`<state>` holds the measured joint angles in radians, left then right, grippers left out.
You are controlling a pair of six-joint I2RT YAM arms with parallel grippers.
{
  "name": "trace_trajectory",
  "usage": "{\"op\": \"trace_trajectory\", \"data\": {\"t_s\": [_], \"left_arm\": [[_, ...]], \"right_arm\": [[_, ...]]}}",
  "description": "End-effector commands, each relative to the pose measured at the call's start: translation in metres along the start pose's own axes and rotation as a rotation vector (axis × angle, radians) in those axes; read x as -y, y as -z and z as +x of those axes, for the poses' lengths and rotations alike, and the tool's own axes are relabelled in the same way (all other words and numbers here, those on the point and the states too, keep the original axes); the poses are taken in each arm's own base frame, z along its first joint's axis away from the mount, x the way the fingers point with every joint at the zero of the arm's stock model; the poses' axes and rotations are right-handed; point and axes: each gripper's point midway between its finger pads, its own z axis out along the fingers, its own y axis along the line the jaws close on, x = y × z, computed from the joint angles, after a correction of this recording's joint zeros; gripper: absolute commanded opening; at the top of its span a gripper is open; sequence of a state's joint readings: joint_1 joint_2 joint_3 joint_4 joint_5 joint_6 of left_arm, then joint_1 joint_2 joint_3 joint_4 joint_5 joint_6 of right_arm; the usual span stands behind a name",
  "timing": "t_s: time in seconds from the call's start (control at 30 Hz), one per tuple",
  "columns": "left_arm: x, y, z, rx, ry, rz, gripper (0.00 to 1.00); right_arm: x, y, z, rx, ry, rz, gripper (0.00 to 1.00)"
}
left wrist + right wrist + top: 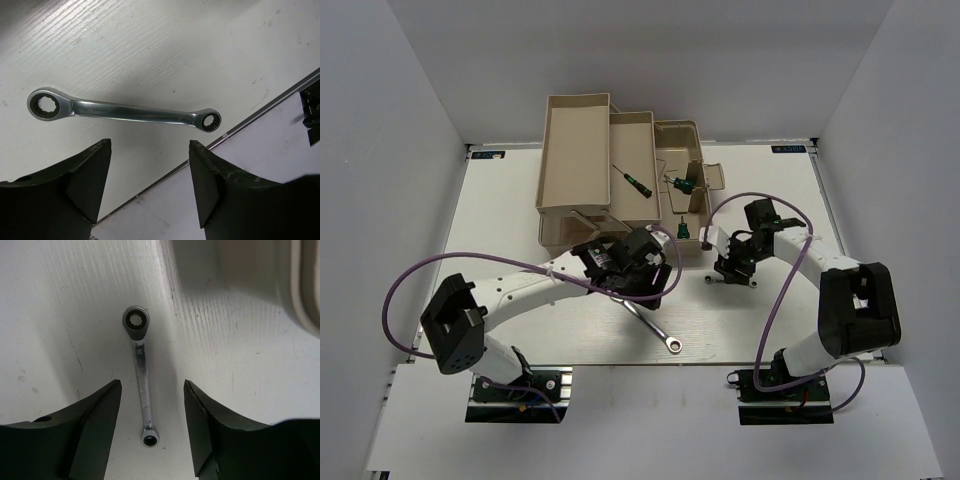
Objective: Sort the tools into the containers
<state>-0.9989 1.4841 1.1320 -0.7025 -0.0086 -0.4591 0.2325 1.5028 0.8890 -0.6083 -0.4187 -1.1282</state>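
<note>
Open right hand (151, 386) straddles the short wrench (140, 365), flat on the surface (60, 315) right of centre; shaft runs parallel to the fingers (95, 430), between them. Open left hand (150, 146): long wrench (135, 112) lies crosswise just beyond its fingertips (95, 165); likely needs an advance before closing.

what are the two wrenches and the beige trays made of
Long wrench: looks like steel with a polished, chrome-like finish; bright highlights run along the shaft. Short wrench: the same silvery metal, with a duller shaft and stamped marks. Trays: probably moulded plastic, matte beige, with thin even walls and rounded corners.
</note>
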Motion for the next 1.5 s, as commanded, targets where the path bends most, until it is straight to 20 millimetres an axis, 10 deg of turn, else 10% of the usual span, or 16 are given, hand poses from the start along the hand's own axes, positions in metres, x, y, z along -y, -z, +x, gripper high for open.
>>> {"op": "trace_trajectory", "data": {"t_s": [0.0, 1.47], "left_arm": [[0.001, 0.013, -0.006, 0.056, 0.006, 0.007, 0.74], [-0.014, 0.035, 0.006, 0.091, 0.064, -0.037, 0.74]], "right_arm": [[0.002, 0.004, -0.015, 0.031, 0.040, -0.019, 0.59], [-0.007, -0.049, -0.036, -0.044, 0.126, -0.101, 0.61]]}}
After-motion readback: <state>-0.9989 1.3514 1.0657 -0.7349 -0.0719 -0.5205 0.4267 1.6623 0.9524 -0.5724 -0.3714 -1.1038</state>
